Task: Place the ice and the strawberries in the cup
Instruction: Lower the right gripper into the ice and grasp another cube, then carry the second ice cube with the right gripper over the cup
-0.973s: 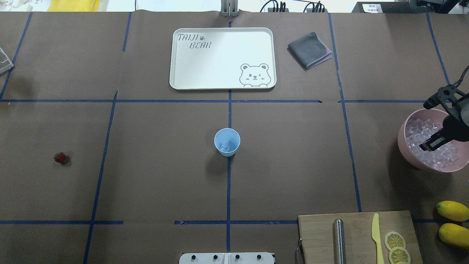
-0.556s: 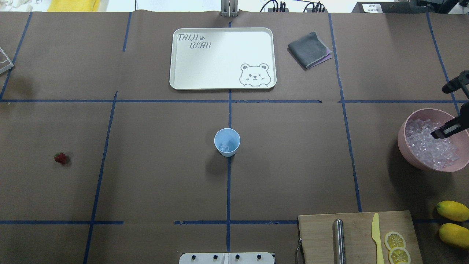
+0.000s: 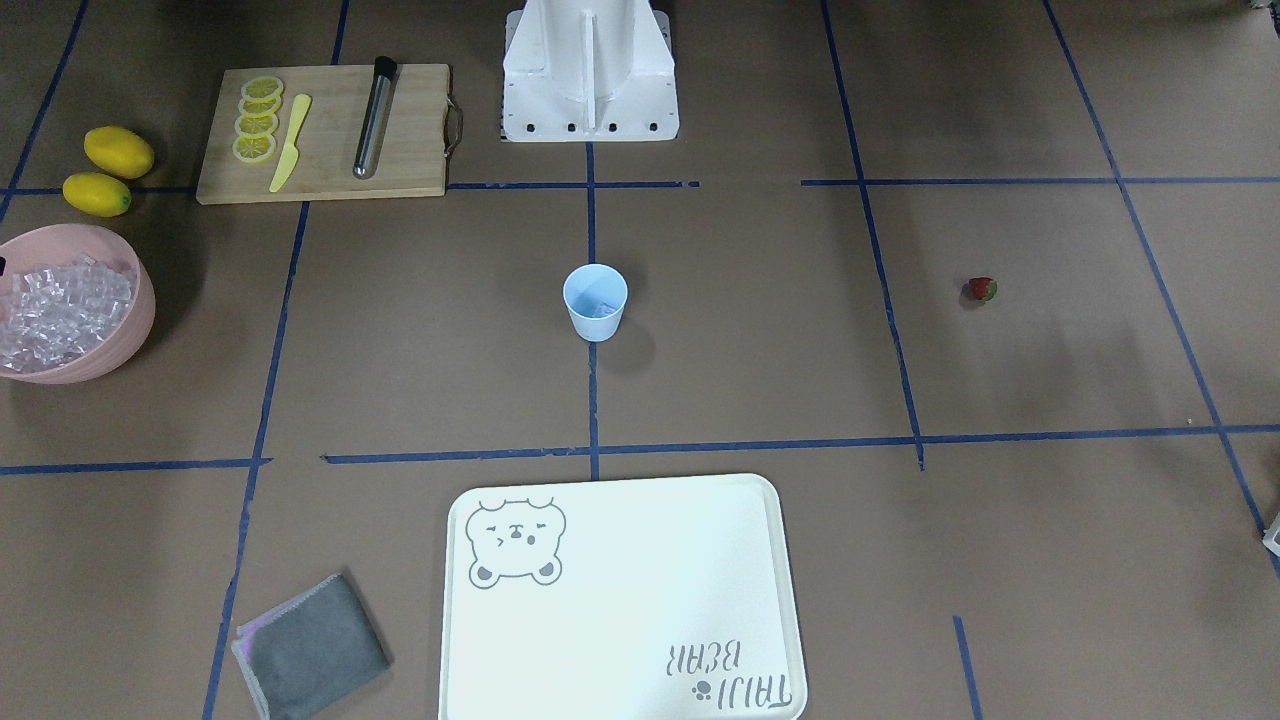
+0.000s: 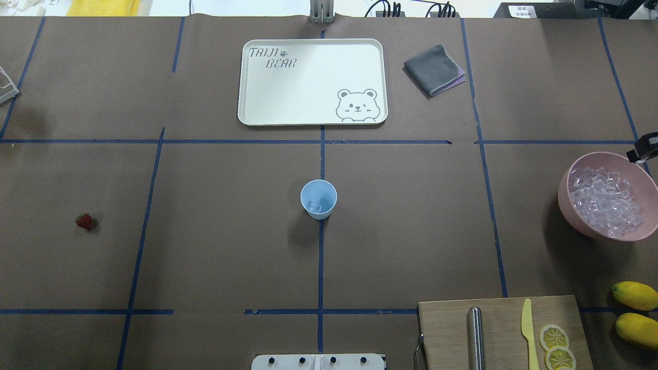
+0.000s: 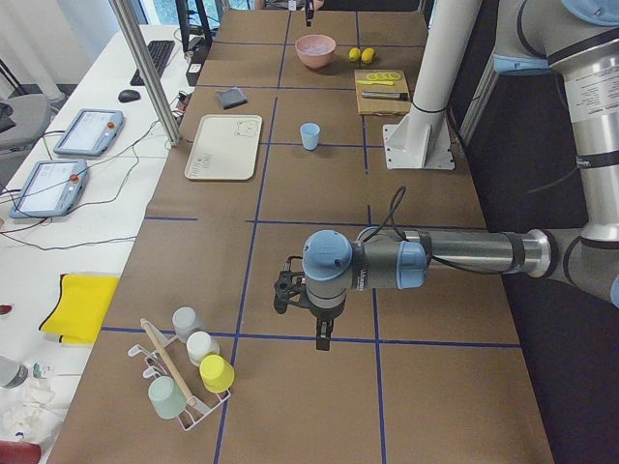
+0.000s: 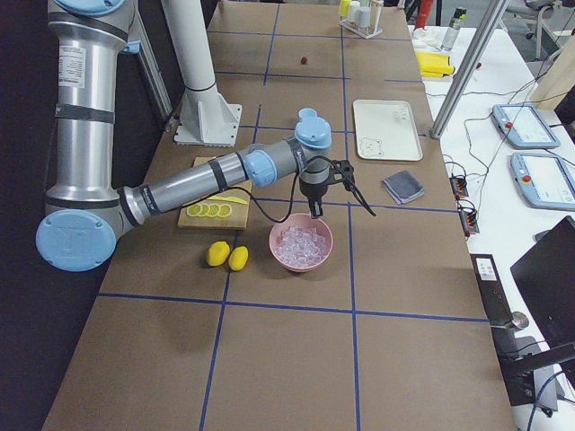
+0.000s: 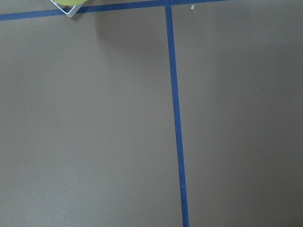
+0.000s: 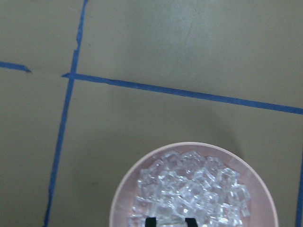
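The pale-blue cup (image 4: 318, 199) stands upright at the table's middle with a clear ice cube (image 4: 314, 206) in it; it also shows in the front view (image 3: 595, 300). More ice (image 4: 606, 201) fills the pink bowl (image 4: 565, 205) at the right. The strawberry (image 4: 85, 222) lies alone at the far left. My right gripper (image 8: 170, 221) hangs above the bowl's ice (image 8: 189, 189). Its fingertips (image 8: 150, 221) stand a narrow gap apart with glassy ice between them. Only its tip (image 4: 645, 146) shows at the overhead's right edge. My left gripper (image 5: 319, 338) hangs far from the cup; I cannot tell its state.
A white bear tray (image 4: 313, 42) and a grey cloth (image 4: 434, 69) lie at the far side. A cutting board (image 4: 447, 329) with a metal rod, yellow knife and lemon slices sits near right, two lemons (image 4: 635, 295) beside it. A cup rack (image 5: 184, 387) stands near my left arm.
My right gripper has risen out of the pink bowl and slid toward the overhead view's right edge, where only its tip shows. Cup and strawberry have not moved.
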Controlling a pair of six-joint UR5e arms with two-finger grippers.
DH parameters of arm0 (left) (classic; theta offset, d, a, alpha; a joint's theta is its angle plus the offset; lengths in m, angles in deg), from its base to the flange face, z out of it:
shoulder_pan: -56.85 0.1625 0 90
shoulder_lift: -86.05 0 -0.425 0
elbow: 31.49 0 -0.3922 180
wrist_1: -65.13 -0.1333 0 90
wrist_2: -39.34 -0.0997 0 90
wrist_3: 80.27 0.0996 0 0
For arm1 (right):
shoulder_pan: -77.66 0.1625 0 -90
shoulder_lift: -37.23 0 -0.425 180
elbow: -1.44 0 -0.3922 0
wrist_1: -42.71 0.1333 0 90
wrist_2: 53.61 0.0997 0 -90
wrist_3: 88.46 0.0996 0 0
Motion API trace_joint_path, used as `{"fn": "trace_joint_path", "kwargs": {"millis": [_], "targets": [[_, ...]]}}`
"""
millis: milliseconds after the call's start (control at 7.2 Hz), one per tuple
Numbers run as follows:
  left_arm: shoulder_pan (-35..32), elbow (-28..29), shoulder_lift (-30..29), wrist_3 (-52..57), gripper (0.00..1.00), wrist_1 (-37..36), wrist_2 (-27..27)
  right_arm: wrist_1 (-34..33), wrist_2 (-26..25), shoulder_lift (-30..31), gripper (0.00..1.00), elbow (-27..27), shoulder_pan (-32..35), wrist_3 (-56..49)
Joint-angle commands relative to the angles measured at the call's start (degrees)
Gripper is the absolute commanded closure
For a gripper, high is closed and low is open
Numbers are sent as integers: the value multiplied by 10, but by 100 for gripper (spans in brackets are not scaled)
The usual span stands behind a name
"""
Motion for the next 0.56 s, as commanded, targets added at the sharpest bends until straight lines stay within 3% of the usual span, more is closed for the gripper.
{"fn": "trace_joint_path", "kwargs": {"millis": [0, 417], "targets": [[0, -1, 0, 0, 0, 0, 0, -2, -4, -62, 93, 5, -51, 103], [0, 0, 0, 0, 0, 0, 0, -3, -63, -158, 92, 7, -164, 289]]}}
